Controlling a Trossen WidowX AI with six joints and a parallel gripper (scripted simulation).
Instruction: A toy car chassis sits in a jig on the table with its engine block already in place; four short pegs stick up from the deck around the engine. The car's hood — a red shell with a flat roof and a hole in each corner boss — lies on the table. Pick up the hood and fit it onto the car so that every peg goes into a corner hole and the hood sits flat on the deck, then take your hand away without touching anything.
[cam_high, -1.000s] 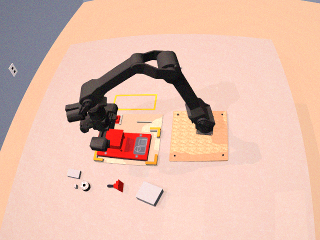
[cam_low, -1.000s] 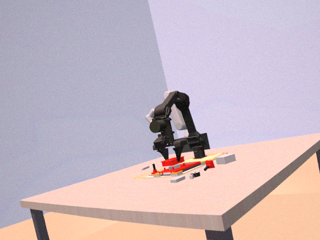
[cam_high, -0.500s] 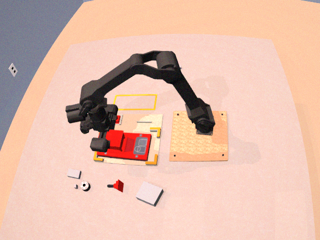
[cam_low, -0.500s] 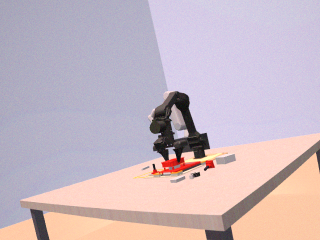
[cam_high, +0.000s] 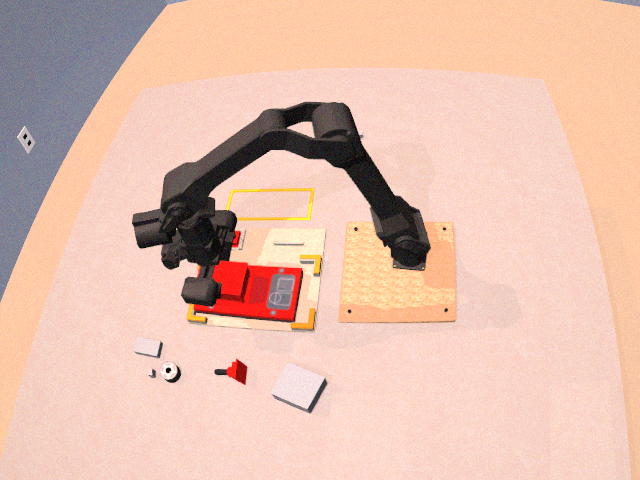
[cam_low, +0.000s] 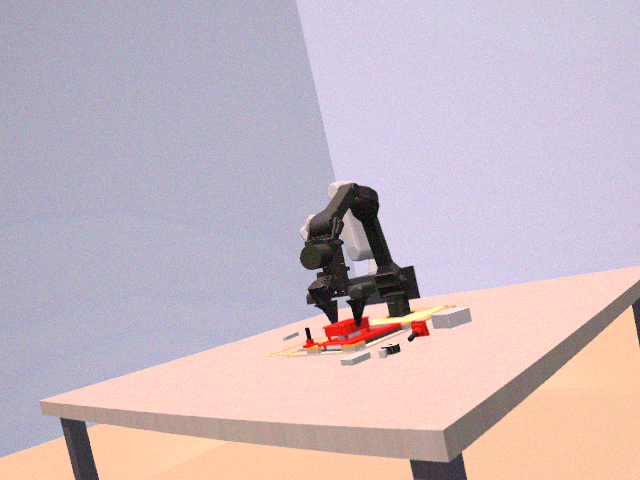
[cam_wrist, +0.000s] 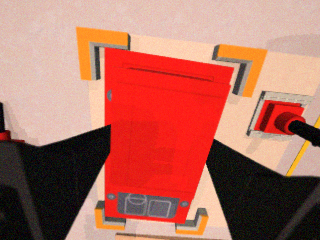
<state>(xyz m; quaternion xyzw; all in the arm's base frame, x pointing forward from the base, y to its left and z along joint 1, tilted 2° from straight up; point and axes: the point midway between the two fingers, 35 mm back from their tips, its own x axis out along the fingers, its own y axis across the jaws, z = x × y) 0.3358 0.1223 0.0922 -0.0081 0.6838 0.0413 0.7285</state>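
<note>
The red hood (cam_high: 230, 276) (cam_low: 345, 328) (cam_wrist: 165, 120) is over the engine area of the red chassis (cam_high: 258, 291) (cam_wrist: 150, 59), roughly lined up with it. In the exterior view, grey engine parts (cam_low: 353, 335) show below the hood's side, and it looks slightly above the deck. My gripper (cam_high: 223, 273) (cam_low: 346, 324) (cam_wrist: 160, 135) is shut on the hood, one finger at each long side. The chassis sits between the yellow corner brackets of the jig (cam_high: 316, 289) (cam_wrist: 102, 37). The pegs and corner holes are hidden, so I cannot tell whether they are engaged.
A red knob with a black stem (cam_high: 235, 238) (cam_wrist: 290, 122) stands on a grey pad beside the chassis. Another red piece (cam_high: 237, 371), a black-and-white wheel (cam_high: 170, 371), a small grey block (cam_high: 148, 347) and a larger one (cam_high: 299, 386) lie on the table. A yellow outline (cam_high: 271, 190) is beyond the jig.
</note>
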